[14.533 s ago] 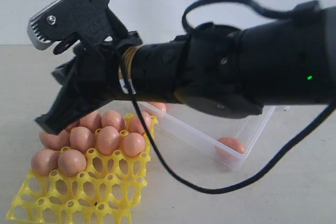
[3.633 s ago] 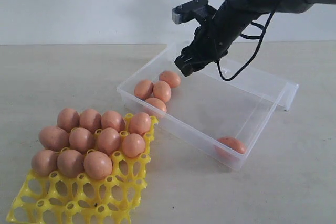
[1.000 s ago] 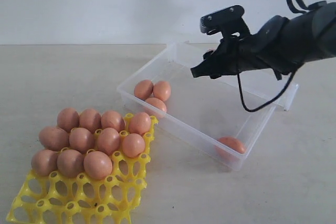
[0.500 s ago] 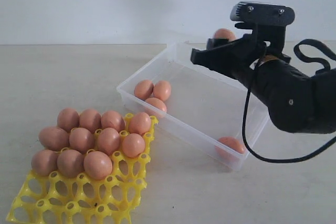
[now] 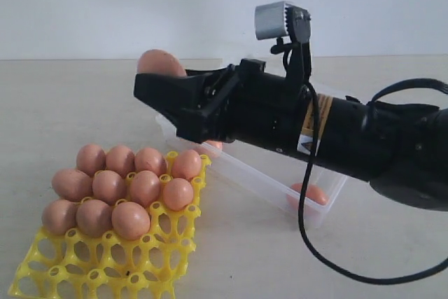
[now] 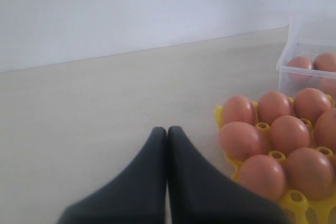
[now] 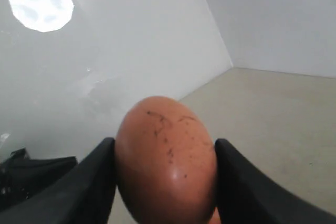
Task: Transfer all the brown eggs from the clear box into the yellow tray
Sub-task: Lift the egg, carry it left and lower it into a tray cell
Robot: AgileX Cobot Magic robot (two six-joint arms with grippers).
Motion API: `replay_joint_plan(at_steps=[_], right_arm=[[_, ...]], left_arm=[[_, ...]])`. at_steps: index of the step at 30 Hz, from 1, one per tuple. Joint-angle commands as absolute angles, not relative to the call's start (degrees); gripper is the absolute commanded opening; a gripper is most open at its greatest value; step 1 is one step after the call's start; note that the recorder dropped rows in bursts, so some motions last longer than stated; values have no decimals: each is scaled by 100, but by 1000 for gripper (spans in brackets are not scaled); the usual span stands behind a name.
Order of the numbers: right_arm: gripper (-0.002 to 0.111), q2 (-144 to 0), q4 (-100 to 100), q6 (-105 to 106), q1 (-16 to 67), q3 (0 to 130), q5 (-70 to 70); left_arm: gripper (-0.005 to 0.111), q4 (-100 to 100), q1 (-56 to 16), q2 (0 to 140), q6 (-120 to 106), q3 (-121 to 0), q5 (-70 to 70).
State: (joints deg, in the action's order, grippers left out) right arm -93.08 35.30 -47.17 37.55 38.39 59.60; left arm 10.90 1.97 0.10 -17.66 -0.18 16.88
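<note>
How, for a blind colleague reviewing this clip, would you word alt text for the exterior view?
The right gripper holds a brown egg aloft, its arm stretched over a clear box. At lower left, a yellow tray holds eleven brown eggs; one more egg lies in the box's near corner.

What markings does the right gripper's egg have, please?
The egg is orange-brown with dark streaks, clearest in the right wrist view.

eggs in tray, tray L of box
</note>
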Motion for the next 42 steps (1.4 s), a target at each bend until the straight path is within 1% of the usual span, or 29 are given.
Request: replay_joint_plan(at_steps=[1,7,12,14,20,26,33,42], right_arm=[[0,-9248,4038,-4936,3780,3613,6277],[0,-9260,5016,-5087,3780,3558,6081],[0,-9267,5076,-5069,3780,3558,4745],[0,-9331,5090,-5069,3780,3558,4467],[0,-10280,5120,-5229,3780,3893,4992],[0,-10667,5217,-5612,3780,3962,5514],[0,-10986,5082,-5624,3780,4211,4964],[0,-11162,5186,-6007,3780,4468,4741]], left_arm=[[-4,1086,147,0,-1793,0,1651],[-4,1086,147,0,-1793,0,1651],[-4,1086,147,0,-1793,0,1651],[-4,1086,147,0,-1793,0,1651],[-4,1086,147,0,-1793,0,1651],[-4,1086,147,0,-1793,0,1651],[-4,1086,147,0,-1793,0,1651],[-4,1086,147,0,-1793,0,1639]])
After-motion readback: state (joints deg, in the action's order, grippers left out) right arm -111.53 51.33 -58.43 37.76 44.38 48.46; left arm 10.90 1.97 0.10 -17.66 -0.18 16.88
